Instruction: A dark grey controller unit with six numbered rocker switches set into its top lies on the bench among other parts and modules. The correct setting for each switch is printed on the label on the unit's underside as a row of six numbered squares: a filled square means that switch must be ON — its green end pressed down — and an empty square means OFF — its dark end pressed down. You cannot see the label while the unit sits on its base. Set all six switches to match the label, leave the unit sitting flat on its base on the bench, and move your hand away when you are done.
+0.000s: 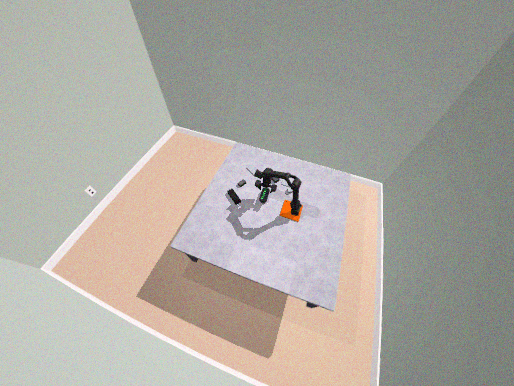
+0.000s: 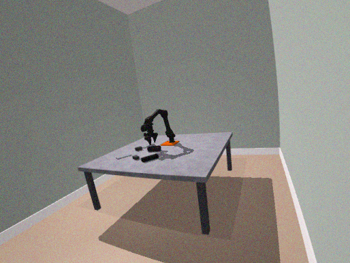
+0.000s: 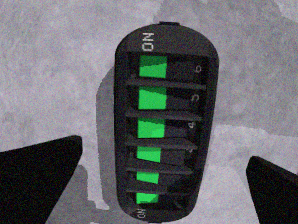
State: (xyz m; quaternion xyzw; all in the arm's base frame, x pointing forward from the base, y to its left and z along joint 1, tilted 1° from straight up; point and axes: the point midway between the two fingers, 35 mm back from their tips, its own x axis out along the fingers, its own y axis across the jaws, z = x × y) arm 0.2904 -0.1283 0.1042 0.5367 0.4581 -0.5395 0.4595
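The gripper hangs spread to nearly its full width and holds nothing; in the wrist view its two dark fingers sit at the lower left and lower right corners, well apart from each other, with bare grey bench showing between each one and the unit. The unit lies flat on its base straight below, switches up, a rounded dark grey body with six rockers in a row along its length, each with its green end toward the side marked ON; which end of any rocker is pressed down cannot be told from here. Neither finger touches the unit. In the exterior view the gripper hovers just above the unit, the arm arching over from its orange base plate close by. Beside the unit lie a longer dark module, two small dark parts and a thin grey strip, all near but apart from it. From the top view the unit sits toward the far middle of the table, well in from every edge, with broad open surface on the near side and to the right of the base plate.
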